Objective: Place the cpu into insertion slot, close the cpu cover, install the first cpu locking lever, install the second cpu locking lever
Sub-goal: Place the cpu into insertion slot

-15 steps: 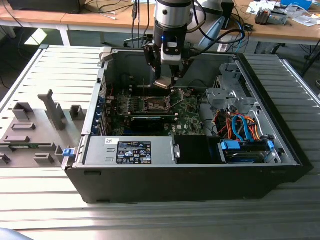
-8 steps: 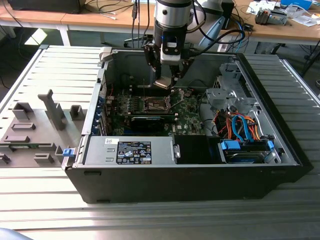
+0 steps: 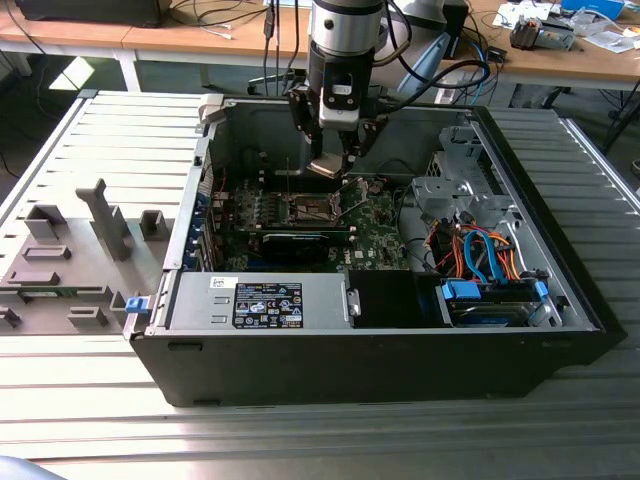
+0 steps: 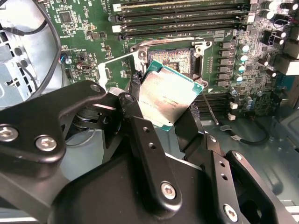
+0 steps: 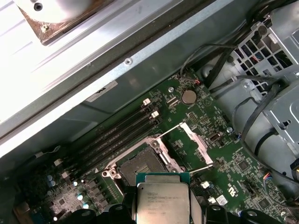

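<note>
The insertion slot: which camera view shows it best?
The first wrist view: the insertion slot shows almost whole. In the second wrist view the cpu hides part of it; the exterior view shows it from afar.

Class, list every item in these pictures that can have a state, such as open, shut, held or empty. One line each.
cpu: held in the air, not seated.
gripper: fingers shut on the cpu.
insertion slot: empty, uncovered.
cpu cover: swung open, off the insertion slot.
computer case: open, its side panel off.
</note>
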{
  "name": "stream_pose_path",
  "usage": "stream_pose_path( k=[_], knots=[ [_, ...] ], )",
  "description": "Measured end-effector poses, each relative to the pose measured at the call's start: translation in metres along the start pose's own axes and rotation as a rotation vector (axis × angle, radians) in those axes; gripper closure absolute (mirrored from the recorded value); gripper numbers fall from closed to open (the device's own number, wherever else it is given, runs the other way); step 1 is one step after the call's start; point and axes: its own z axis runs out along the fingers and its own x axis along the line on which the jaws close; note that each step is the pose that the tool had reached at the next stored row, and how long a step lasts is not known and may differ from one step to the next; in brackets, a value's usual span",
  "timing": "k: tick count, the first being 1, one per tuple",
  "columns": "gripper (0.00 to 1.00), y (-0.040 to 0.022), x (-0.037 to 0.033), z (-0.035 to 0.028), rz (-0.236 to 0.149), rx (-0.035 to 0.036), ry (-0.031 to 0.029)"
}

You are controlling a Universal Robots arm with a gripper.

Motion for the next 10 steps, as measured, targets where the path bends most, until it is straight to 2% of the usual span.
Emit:
stream_pose_path(
  k=[10],
  knots=[
    [0.46,0.0,0.0,0.0002,0.022,-0.0003,-0.0009]
  ],
)
